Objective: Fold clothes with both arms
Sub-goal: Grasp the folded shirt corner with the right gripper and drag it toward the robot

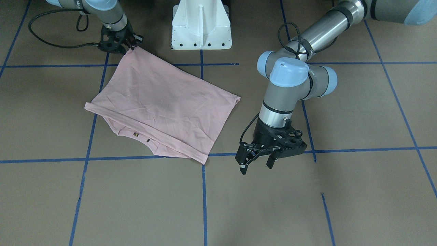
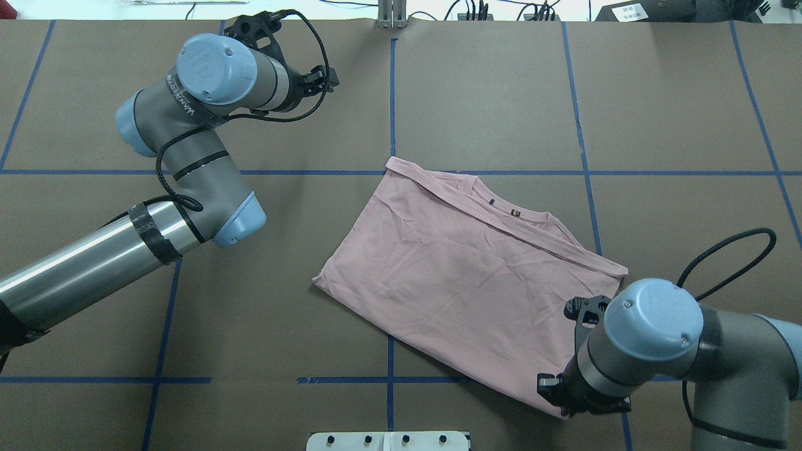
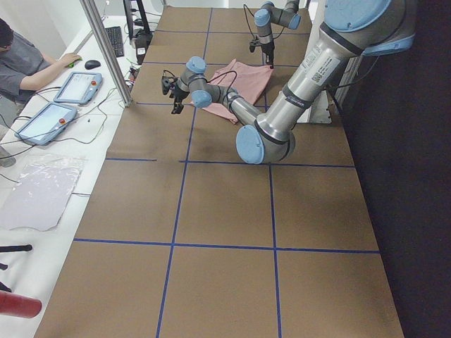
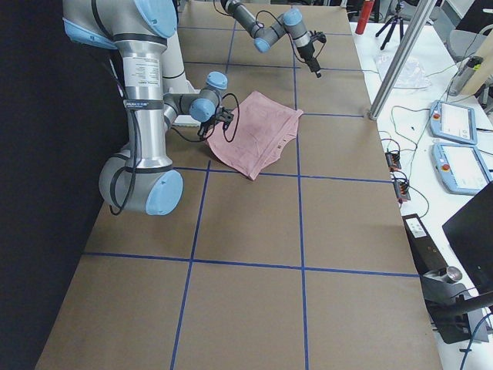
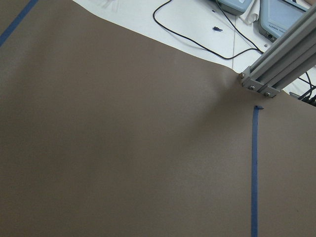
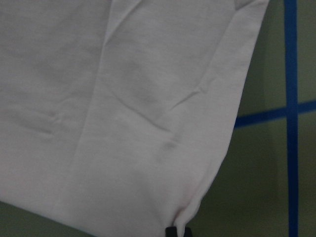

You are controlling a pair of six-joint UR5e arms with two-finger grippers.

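Overhead exterior, T-shirt [image 2: 463,263]: pale pink, folded into a slanted rectangle with the plain side up. It lies flat near the middle of the brown table [image 2: 501,94], across several blue tape lines [image 2: 391,94].
Neckline [image 1: 128,131]: shows from under the top layer along the edge away from the robot, with two small dark labels on it.
Right gripper [image 1: 133,42]: low at the shirt corner nearest the white pedestal base [image 1: 201,24], with the jaws closed on that corner (the right wrist view shows the cloth puckered against a black fingertip at the bottom of the frame).
Right arm [image 1: 102,10]: reaches in beside the base, wrist pointing down.
Left gripper [image 1: 256,167]: fingers spread wide with nothing between them, pointing down over bare table. It is near the shirt's corner on the operators' side but apart from it.
Left arm [image 1: 293,78]: bent at the wrist joints, well out over the table.
Left wrist view: shows bare brown table, two tape lines and the foot of an aluminium post.
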